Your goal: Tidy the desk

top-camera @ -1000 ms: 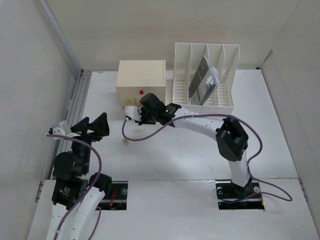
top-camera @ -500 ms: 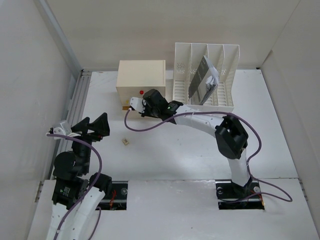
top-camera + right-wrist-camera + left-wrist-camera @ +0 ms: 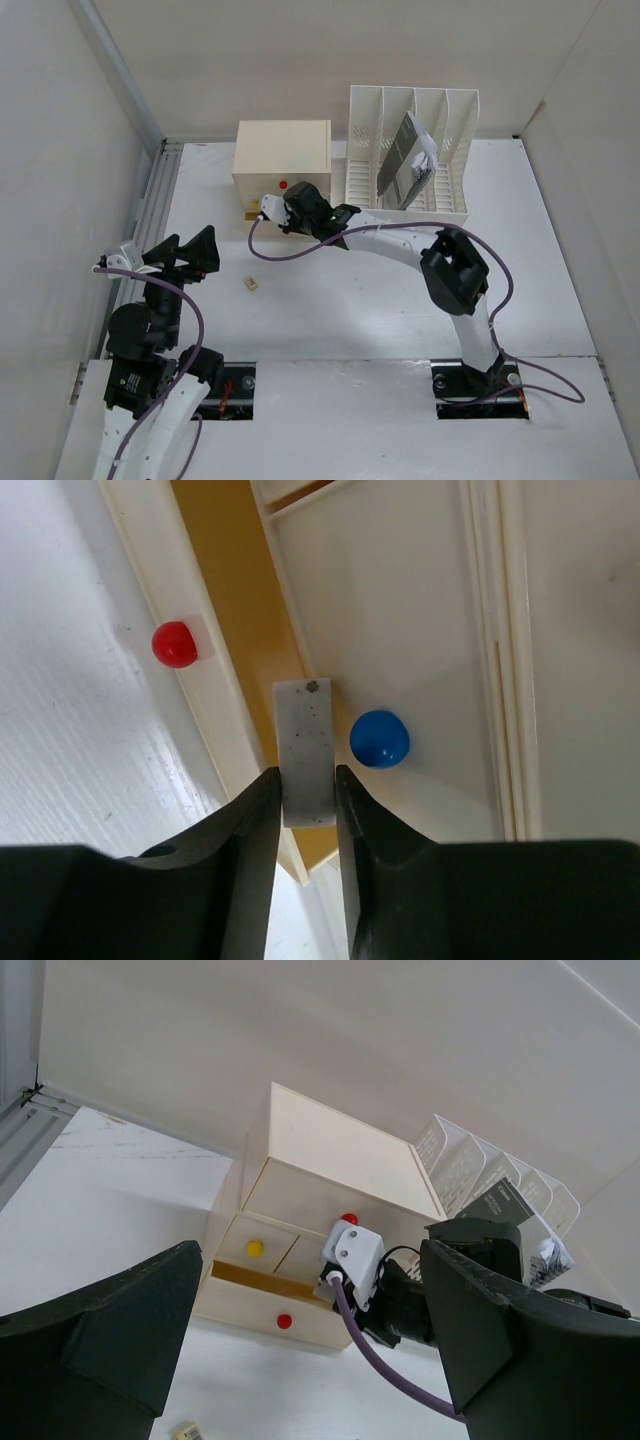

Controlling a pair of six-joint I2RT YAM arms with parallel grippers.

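Observation:
The white desk (image 3: 360, 300) carries a cream drawer box (image 3: 282, 150) at the back. My right gripper (image 3: 283, 215) is at the box's front. In the right wrist view it (image 3: 305, 780) is shut on a small white block (image 3: 303, 750), held over the open bottom drawer (image 3: 230, 600) with the red knob (image 3: 174, 644), beside a blue knob (image 3: 379, 739). My left gripper (image 3: 185, 250) is open and empty above the desk's left side. In its wrist view (image 3: 310, 1290) it faces the box (image 3: 320, 1160) and the right gripper (image 3: 400, 1295).
A small tan piece (image 3: 250, 284) lies on the desk in front of the box; it also shows in the left wrist view (image 3: 185, 1430). A white slotted file rack (image 3: 450, 120) holding a dark booklet (image 3: 405, 160) stands right of the box. A grey rail (image 3: 150, 210) runs along the left edge.
My right gripper has moved back and slightly right at the drawer box's front, still holding the white block. The left arm has not moved.

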